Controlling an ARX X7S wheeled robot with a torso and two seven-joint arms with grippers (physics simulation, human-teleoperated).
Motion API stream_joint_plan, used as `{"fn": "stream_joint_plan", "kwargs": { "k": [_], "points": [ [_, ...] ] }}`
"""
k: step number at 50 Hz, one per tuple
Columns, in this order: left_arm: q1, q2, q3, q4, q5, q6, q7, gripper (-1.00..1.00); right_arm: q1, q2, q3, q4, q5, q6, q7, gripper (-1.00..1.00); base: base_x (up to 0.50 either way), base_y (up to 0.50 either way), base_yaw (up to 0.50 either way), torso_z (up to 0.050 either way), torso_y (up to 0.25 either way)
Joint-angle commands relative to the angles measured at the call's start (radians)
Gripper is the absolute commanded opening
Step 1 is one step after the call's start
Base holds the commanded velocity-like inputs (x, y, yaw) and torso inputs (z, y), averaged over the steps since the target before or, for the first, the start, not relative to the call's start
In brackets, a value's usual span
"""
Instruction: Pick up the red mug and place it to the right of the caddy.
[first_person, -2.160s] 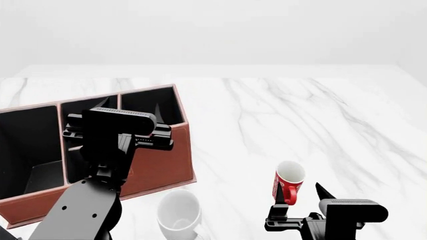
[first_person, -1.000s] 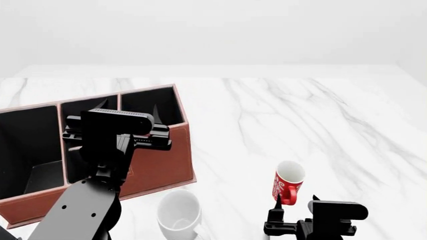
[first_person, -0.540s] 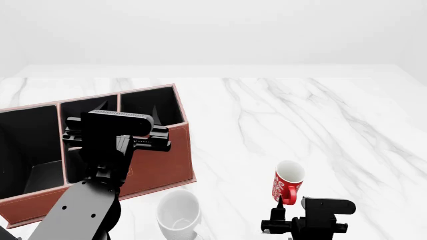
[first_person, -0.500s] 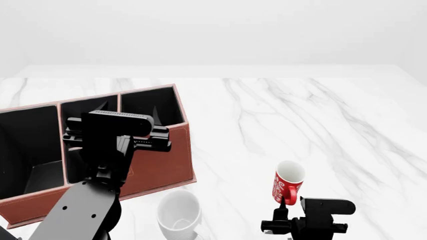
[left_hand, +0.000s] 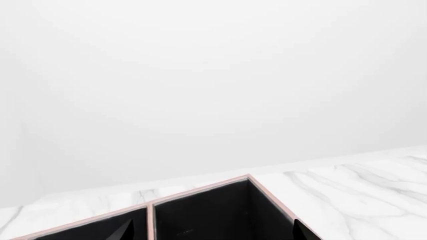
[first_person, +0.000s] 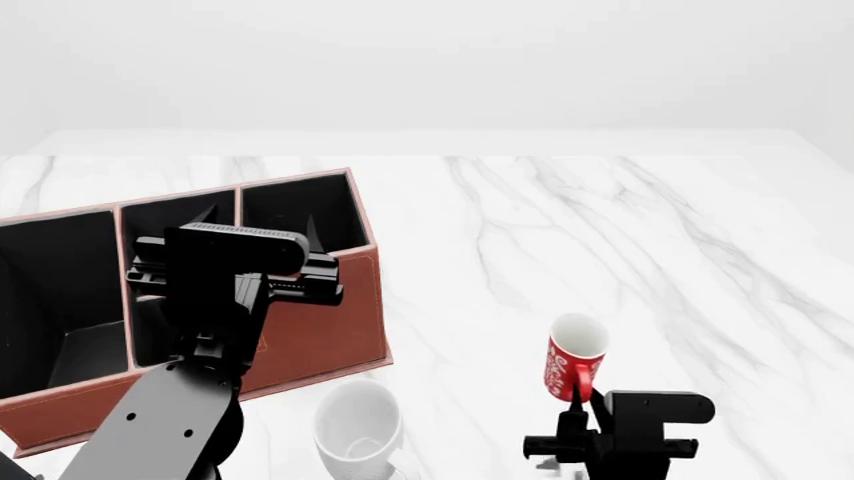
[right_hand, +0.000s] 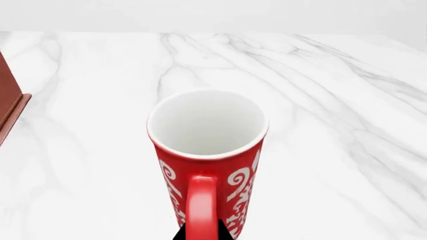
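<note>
Your work surface is a white marble-patterned table with grey veining. You have a large reddish-brown rectangular caddy with black-lined compartments at its left. A plain white mug stands just beside the caddy's front corner.

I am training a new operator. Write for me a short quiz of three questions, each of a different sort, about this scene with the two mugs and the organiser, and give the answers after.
1. True or false: the red mug stands inside a compartment of the caddy.
2. Multiple choice: which part of the red mug sits between the fingertips of the right gripper? A) the rim B) the handle C) the base
3. Fill in: in the head view, the white mug stands near the caddy's ____ wall.

Key:
1. False; it is out on the marble table, to the caddy's right.
2. B
3. Front
</note>
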Motion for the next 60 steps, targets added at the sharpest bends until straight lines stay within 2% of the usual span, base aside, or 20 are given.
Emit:
{"fn": "stream_joint_plan", "kwargs": {
  "k": [1, 7, 13, 25, 32, 39, 49, 60],
  "points": [
    [-0.001, -0.004, 0.001, 0.007, -0.006, -0.006, -0.005, 1.00, 0.071, 0.068, -0.011, -0.141, -0.004, 0.073, -0.029, -1.00, 0.00, 0.00, 0.00, 0.000, 0.000],
    [-0.002, -0.006, 0.000, 0.006, -0.008, -0.006, -0.008, 1.00, 0.234, 0.108, -0.071, -0.080, 0.011, 0.106, -0.152, -1.00, 0.00, 0.00, 0.00, 0.000, 0.000],
    [-0.004, -0.007, -0.001, -0.004, -0.011, 0.001, -0.009, 1.00, 0.367, 0.110, -0.141, 0.054, 0.017, 0.041, -0.306, -1.00, 0.00, 0.00, 0.00, 0.000, 0.002],
    [-0.008, -0.010, 0.000, 0.000, -0.016, -0.005, -0.015, 1.00, 0.645, -0.041, -0.249, 0.619, -0.002, -0.189, -0.565, -1.00, 0.00, 0.00, 0.00, 0.000, 0.000],
    [-0.010, -0.011, 0.002, 0.002, -0.018, -0.007, -0.019, 1.00, 0.715, -0.112, -0.276, 0.855, -0.027, -0.305, -0.612, -1.00, 0.00, 0.00, 0.00, 0.000, 0.000],
    [-0.019, -0.012, 0.006, 0.007, -0.021, -0.015, -0.022, 1.00, 0.719, -0.140, -0.292, 0.921, -0.028, -0.336, -0.636, -1.00, 0.00, 0.00, 0.00, 0.000, 0.001],
    [-0.022, -0.017, 0.007, 0.006, -0.025, -0.015, -0.023, 1.00, 0.849, -0.222, -0.305, 1.332, -0.065, -0.541, -0.640, -1.00, 0.00, 0.00, 0.00, 0.000, 0.000],
    [-0.020, -0.017, 0.008, 0.009, -0.030, -0.013, -0.029, 1.00, 0.861, -0.229, -0.317, 1.344, -0.111, -0.444, -0.620, -1.00, 0.00, 0.00, 0.00, 0.000, 0.001]
  ]
}}
